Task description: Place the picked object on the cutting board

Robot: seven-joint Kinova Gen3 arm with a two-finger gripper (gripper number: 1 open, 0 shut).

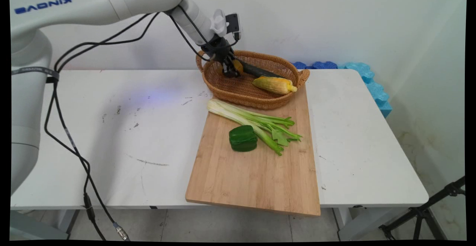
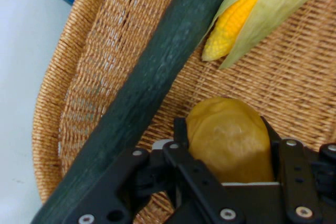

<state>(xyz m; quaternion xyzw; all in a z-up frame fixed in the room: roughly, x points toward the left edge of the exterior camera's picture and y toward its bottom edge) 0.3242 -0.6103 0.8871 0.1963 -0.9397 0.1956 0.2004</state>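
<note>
From the main view, you see the arm reaching down from the upper left, its gripper [image 1: 231,68] lowered inside the wicker basket [image 1: 238,89] at its left end. From the hand view, your gripper [image 2: 227,139] is clamped around a yellow-brown potato [image 2: 229,139], beside a dark cucumber [image 2: 152,93] and corn cob [image 2: 236,22].

We see a tan woven wicker basket [image 1: 241,89] holding a dark green cucumber [image 2: 152,87], yellow corn in pale green husk [image 1: 274,85] and a brownish-yellow potato-like lump [image 2: 231,140].
</note>
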